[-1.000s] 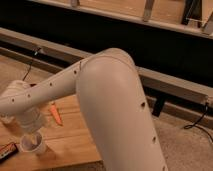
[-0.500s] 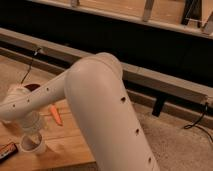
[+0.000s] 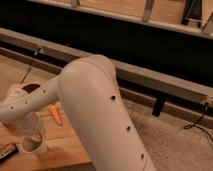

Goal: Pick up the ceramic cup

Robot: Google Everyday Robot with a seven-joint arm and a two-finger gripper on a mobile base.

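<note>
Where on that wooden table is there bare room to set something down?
Bare wood shows on the table right of the ceramic cup, in front of the orange stick-like thing. The left end is crowded: the gripper hangs at the cup, a dark wrapper lies at the edge, and a dark bowl sits behind the arm.

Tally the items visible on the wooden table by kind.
Ceramic cup: 1, directly below the claw
Dark bowl: 1
Orange carrot-like item: 1
Dark packet: 1
Total: 4 visible; the arm may hide others.
</note>
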